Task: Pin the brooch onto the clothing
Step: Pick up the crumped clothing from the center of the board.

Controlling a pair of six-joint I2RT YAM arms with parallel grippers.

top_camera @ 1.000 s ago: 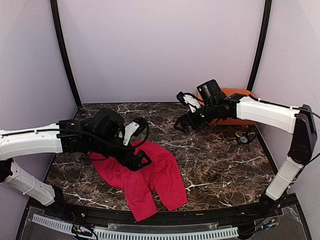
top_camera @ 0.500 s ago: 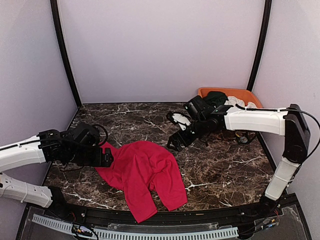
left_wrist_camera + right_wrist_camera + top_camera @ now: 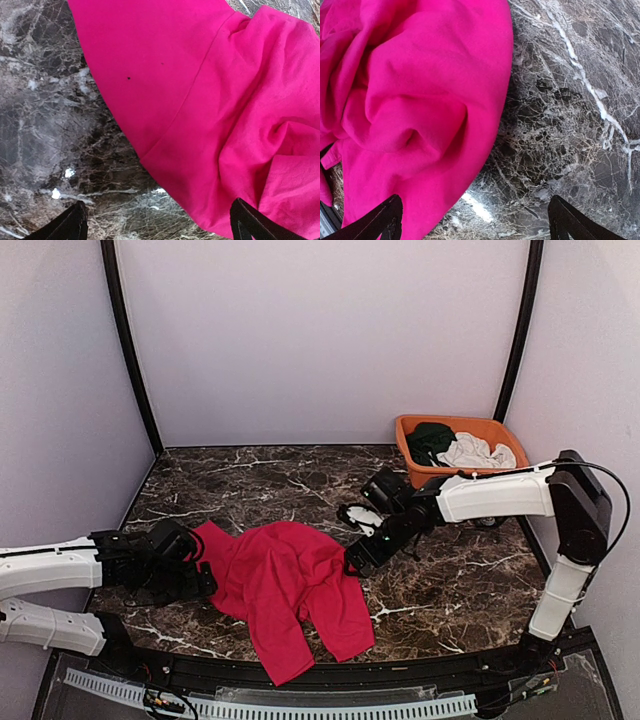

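Two grippers were spread wide. I saw the red T-shirt (image 3: 290,585) lying crumpled on the surface (image 3: 450,580), just right of the left gripper (image 3: 160,224) and just left of the right gripper (image 3: 476,220).

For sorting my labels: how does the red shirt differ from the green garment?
The red shirt lies on the table; the green garment sits in the orange bin. The shirt shows far more cloth than the green garment. The shirt lies alone; the green garment lies beside a white garment. Both are crumpled.
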